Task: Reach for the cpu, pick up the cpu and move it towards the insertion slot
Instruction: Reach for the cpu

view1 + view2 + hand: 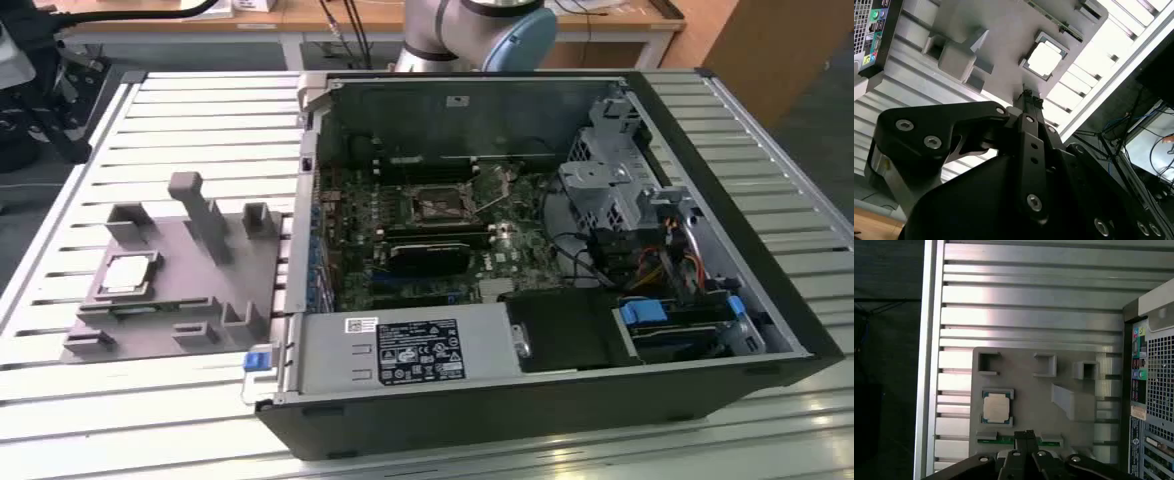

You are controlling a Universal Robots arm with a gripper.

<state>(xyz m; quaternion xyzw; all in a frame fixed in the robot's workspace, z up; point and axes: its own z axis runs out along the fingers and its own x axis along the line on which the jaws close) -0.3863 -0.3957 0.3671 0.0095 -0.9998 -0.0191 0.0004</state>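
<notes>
Step in hand: the reach. The gripper (pixel 1024 434) hangs over the grey tray (pixel 1024 372) and carries nothing. In both wrist views its fingers (pixel 1030 112) are pressed together at the tips, with no gap between them

The cpu (pixel 996 407) lies face up in its square pocket of the tray, a short way ahead of the fingertips and a little to one side of their line. It is apart from them, not touched. A green-edged card (pixel 1050 442) lies across the tray just under the fingertips, on the near side of the chip

The insertion slot (pixel 438 205) sits inside the open computer case (pixel 534 410), well apart from the fingers, beyond the tray's upright posts (pixel 200 215) and the case wall

We judge the reach is not yet finished. To do it well, the fingers have to spread wider than the chip before any descent. The tips should be centred over the chip, squared to its edges and brought straight down, so that the pads meet opposite sides of the blue-green rim and not the metal face. The pocket walls look low and close, so a skewed approach risks catching them or the card. The chip is thin and flat, so we would grip it level or it may tip
</notes>
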